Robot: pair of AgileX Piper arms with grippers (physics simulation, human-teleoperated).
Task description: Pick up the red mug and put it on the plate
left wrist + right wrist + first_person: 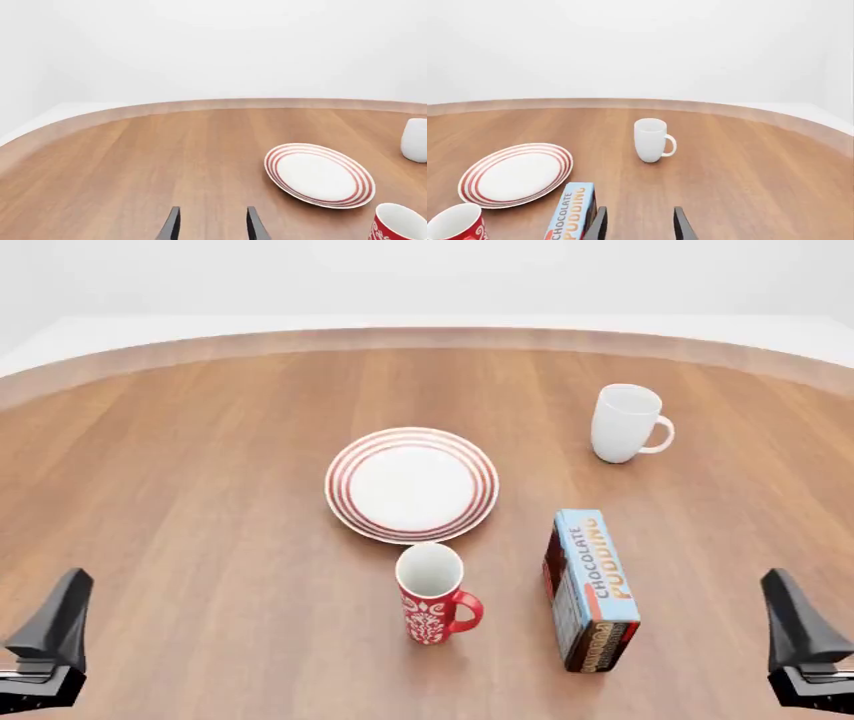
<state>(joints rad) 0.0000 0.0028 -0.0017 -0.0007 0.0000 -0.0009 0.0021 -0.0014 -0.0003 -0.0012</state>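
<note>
the left gripper (51, 640) sits low at the near left corner of the wooden table (187, 500), and the right gripper (801, 645) mirrors it at the near right corner; both point forward over the tabletop. in each wrist view the two dark fingers stand apart with bare wood between them, so both sets of jaws are open and hold nothing. the red mug (433, 593) stands upright near the table's front middle, between the two grippers and well apart from each, its handle turned to the right. just right of it a chocolate pudding box (590, 590) stands on edge, closer to the right gripper. just beyond the mug, close to it, lies the plate (411, 485), flat and with nothing on it. farther back and to the right stands a white mug (625, 422), upright.
</note>
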